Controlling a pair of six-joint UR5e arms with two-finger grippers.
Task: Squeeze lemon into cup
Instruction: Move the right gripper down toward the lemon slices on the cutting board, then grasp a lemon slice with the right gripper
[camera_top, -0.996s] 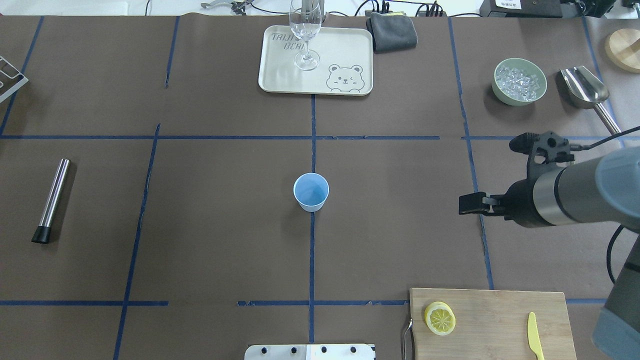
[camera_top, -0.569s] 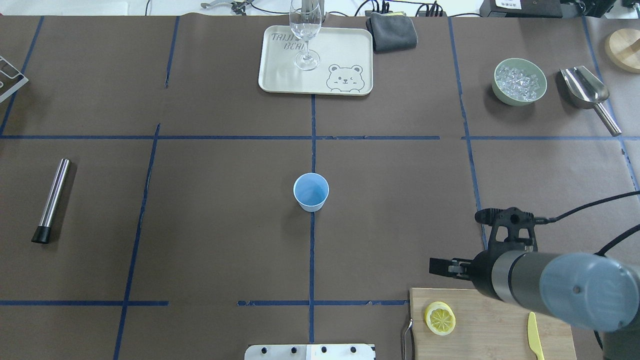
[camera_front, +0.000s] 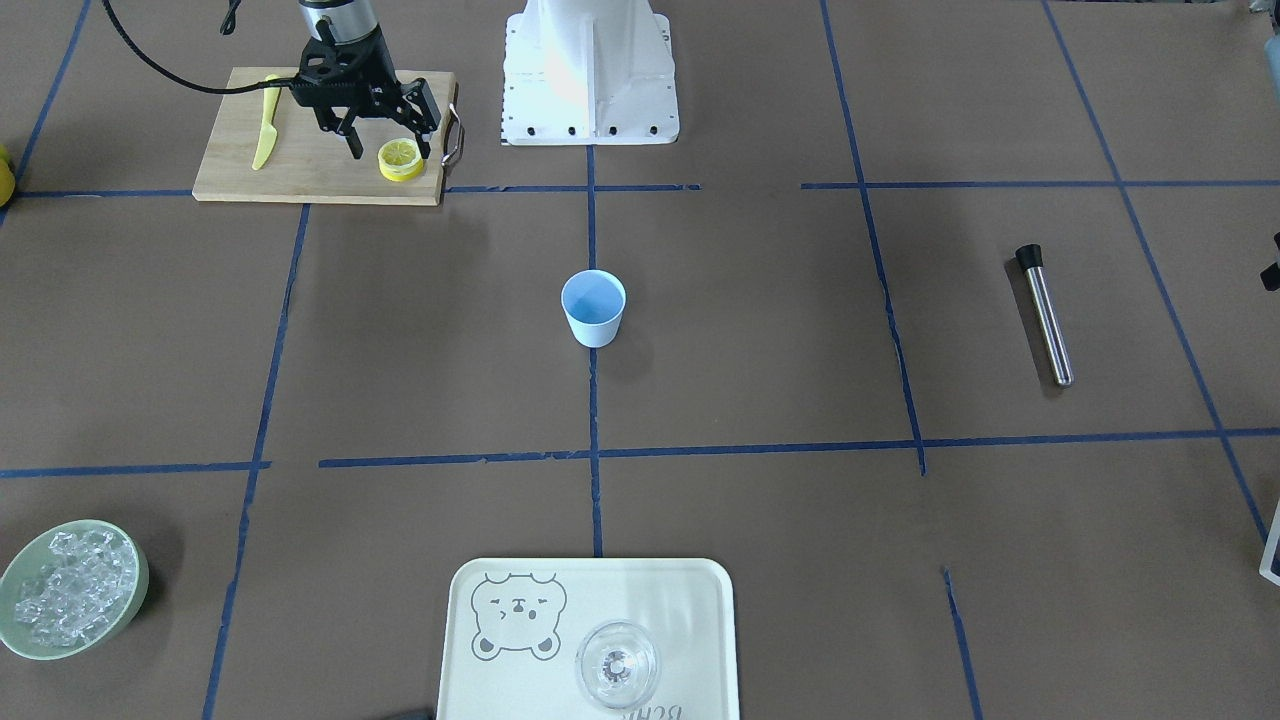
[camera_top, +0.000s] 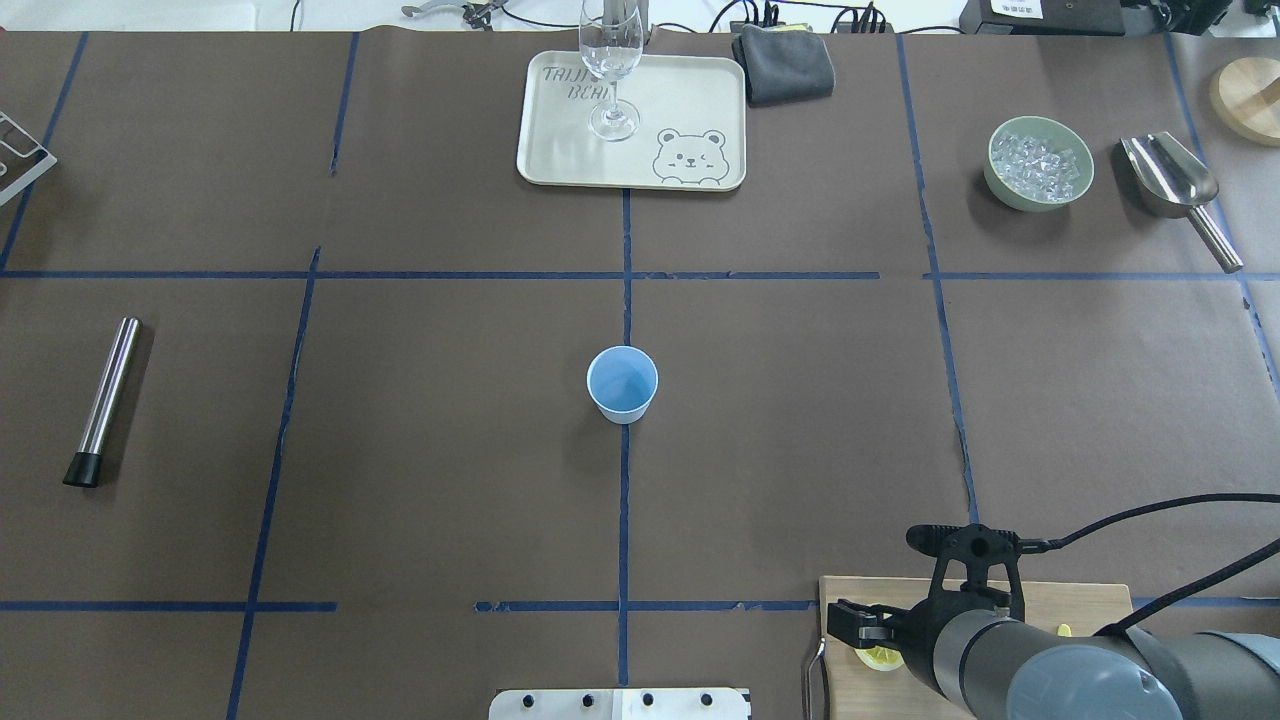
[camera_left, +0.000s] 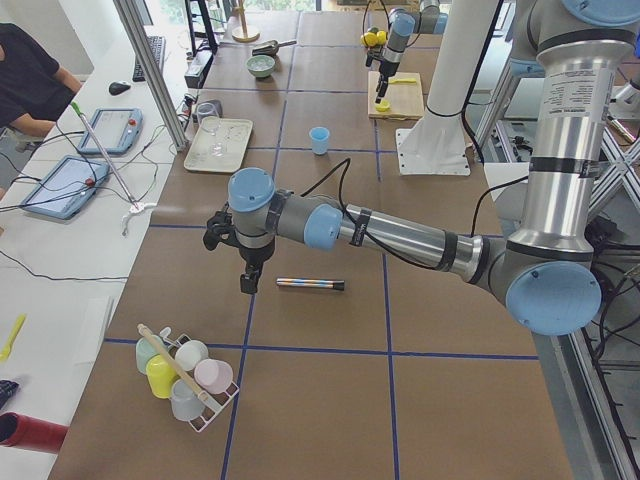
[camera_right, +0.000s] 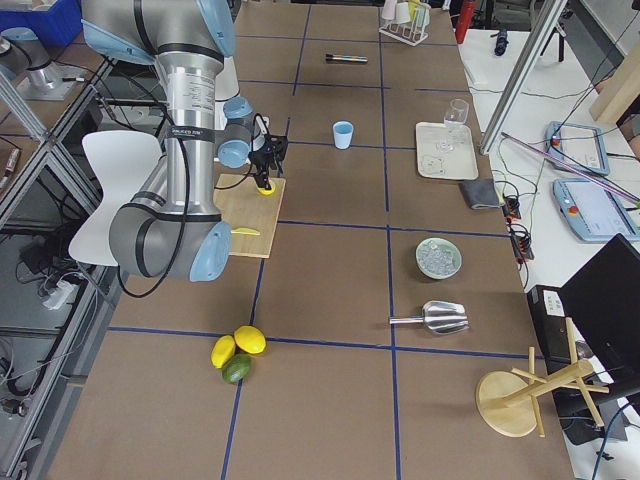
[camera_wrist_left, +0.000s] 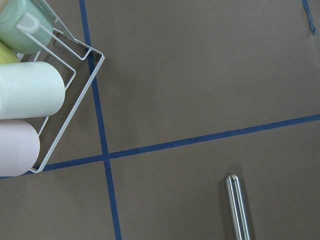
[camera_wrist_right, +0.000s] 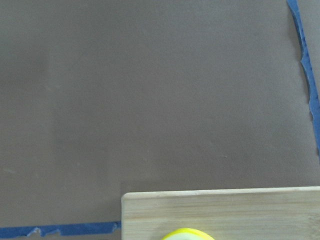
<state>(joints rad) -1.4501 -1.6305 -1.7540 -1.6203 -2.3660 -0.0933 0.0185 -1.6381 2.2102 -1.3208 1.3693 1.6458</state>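
The lemon slice (camera_front: 401, 158) lies flat on the wooden cutting board (camera_front: 300, 172) near the robot's base. It peeks out under the gripper in the overhead view (camera_top: 880, 657) and at the bottom edge of the right wrist view (camera_wrist_right: 187, 234). My right gripper (camera_front: 392, 150) is open and hangs just over the slice, one finger on each side. The light-blue cup (camera_top: 622, 384) stands upright at the table's middle, far from both grippers. My left gripper (camera_left: 248, 280) shows only in the exterior left view, above a steel tube; it is open.
A yellow knife (camera_front: 264, 135) lies on the board beside the gripper. A tray (camera_top: 700, 100) with a wine glass (camera_top: 611, 70), an ice bowl (camera_top: 1040, 163) and a scoop (camera_top: 1170, 180) stand far back. The steel tube (camera_top: 105, 400) lies at the left. A cup rack (camera_wrist_left: 30, 100) stands near the left wrist.
My right arm has swung from the table's right middle back towards the robot and down onto the cutting board. Its gripper now covers most of the lemon slice.
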